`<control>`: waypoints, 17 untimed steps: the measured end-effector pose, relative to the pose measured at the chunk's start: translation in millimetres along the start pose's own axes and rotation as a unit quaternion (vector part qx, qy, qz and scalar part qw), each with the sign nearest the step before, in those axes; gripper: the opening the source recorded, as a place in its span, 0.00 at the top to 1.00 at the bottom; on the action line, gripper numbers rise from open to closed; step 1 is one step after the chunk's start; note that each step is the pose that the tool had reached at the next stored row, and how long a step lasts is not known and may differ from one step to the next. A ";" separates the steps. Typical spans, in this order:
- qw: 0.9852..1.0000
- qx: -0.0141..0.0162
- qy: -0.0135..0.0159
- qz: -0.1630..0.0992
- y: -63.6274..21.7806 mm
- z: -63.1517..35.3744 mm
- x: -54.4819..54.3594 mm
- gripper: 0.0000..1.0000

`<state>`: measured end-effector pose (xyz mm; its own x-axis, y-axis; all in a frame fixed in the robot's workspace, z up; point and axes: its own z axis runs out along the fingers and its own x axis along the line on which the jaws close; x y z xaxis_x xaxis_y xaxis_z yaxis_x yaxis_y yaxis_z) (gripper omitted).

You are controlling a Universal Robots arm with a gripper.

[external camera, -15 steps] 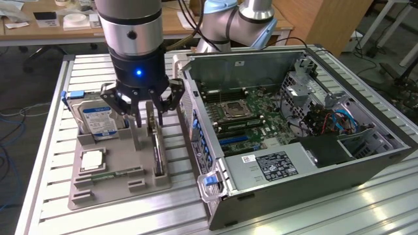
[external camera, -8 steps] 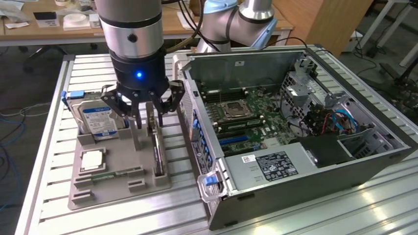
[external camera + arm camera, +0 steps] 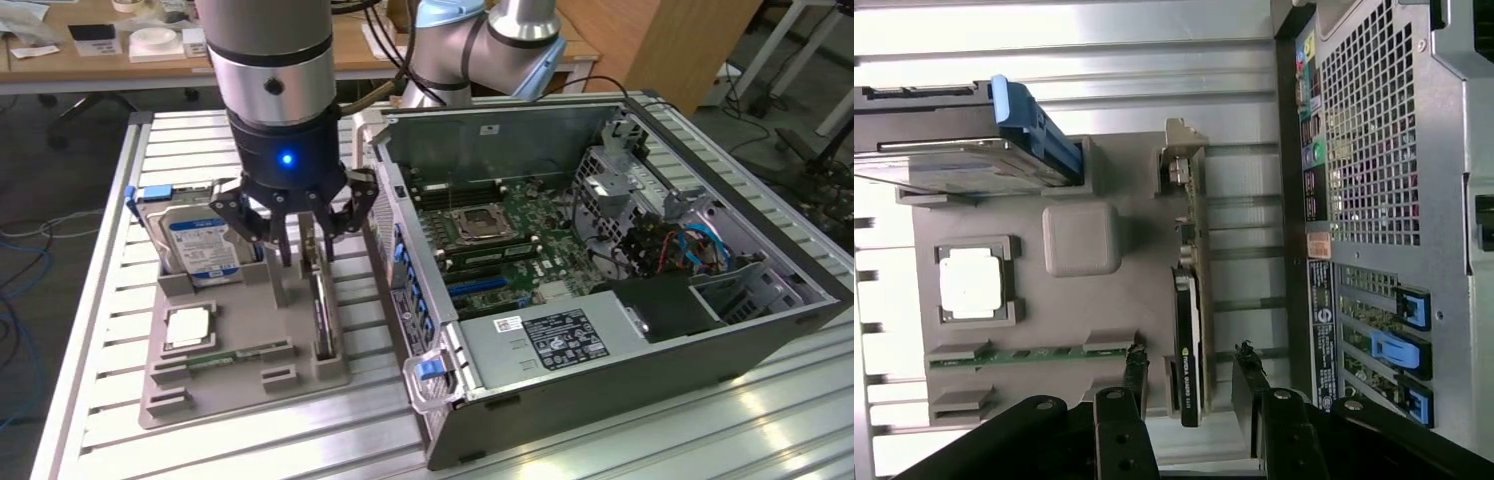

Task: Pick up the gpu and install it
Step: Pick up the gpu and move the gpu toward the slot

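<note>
on the grey tray (image 3: 214, 395), along the edge nearest the open computer case (image 3: 747, 320), the gpu (image 3: 1189, 340) is stood on its long edge in a slot, so that its thin body is offered upward for a pinch from above. the gripper (image 3: 1191, 380) is positioned over the tray at the card's end away from the silver bracket (image 3: 1179, 165), with its jaws parted wide and one finger set to each side of the card. a gap is seen at both faces, so nothing is gripped. the hard drive (image 3: 200, 240), processor (image 3: 971, 282) and memory stick (image 3: 1034, 352) are kept in their own tray recesses, clear of the gripper.
</note>
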<state>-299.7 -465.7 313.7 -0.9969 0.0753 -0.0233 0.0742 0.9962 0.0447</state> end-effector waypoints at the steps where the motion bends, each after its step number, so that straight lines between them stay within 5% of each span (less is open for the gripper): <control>1: 1.000 0.000 0.000 0.000 -0.1 1.9 0.0 0.53; 17: 1.000 0.000 0.000 0.000 -1.2 26.7 0.3 0.53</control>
<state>-299.4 -465.7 287.0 -0.9969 0.0753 -0.0232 0.0742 0.9962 0.0447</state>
